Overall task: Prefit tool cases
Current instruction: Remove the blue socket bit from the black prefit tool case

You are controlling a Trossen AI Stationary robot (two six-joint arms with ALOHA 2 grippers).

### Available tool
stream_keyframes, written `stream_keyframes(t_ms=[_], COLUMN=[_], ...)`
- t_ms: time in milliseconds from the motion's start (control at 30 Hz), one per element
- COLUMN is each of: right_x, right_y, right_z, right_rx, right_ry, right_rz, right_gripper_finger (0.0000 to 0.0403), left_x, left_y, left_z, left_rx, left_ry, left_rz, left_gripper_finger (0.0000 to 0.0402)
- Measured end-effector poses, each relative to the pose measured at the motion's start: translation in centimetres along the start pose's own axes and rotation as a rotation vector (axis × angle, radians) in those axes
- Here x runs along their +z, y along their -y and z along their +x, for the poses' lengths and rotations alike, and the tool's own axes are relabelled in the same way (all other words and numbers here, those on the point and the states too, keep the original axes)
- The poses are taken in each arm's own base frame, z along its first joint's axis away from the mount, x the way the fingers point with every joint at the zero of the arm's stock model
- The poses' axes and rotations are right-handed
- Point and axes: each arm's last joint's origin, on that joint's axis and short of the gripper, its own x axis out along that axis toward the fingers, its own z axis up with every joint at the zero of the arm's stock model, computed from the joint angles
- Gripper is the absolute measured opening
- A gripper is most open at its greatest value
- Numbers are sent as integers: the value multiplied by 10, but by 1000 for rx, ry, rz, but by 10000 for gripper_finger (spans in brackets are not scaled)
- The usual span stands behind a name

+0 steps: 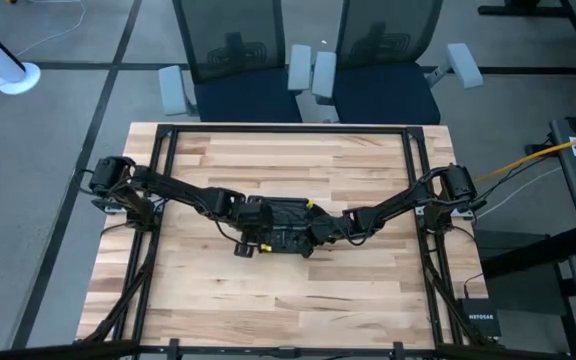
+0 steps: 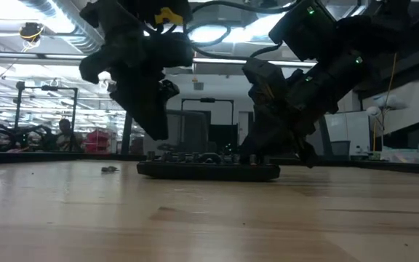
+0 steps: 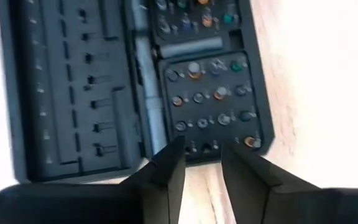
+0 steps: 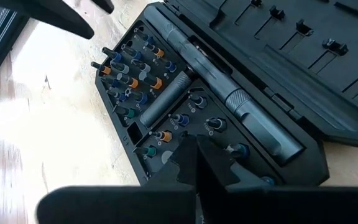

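Both hands (image 1: 251, 243) over open tool case (image 1: 290, 224)

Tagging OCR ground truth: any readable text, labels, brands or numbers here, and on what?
"NETGEAR": white letters on the black box beside the table, seen from above; small but legible.
Tool case: no readable markings on either half.
Background signage in the low view: too blurred to read.

Overhead, table-level, two close wrist views
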Motion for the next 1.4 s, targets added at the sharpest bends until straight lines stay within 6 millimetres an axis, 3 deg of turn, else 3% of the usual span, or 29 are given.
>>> stream_keyframes(t_ms=[933,1033,1167,1400], right_x=[0,0,0,1], right_y=[0,0,0,0], right_z=[0,0,0,0], right_rx=[-3,-3,-3,-8], right_ry=[8,8,8,15], right_rz=[0,0,0,0], right_gripper_finger=[0,0,0,0], left_x=[-3,-3,-3,-1], left_y=[8,9,9,8], left_z=[22,22,22,12], left_rx=[-74,-67,-61,-54], left_ry=[-54,-55,-56,-29], left_rz=[-11,-16,-27,-83], left_gripper_finger=[85,70,12,2])
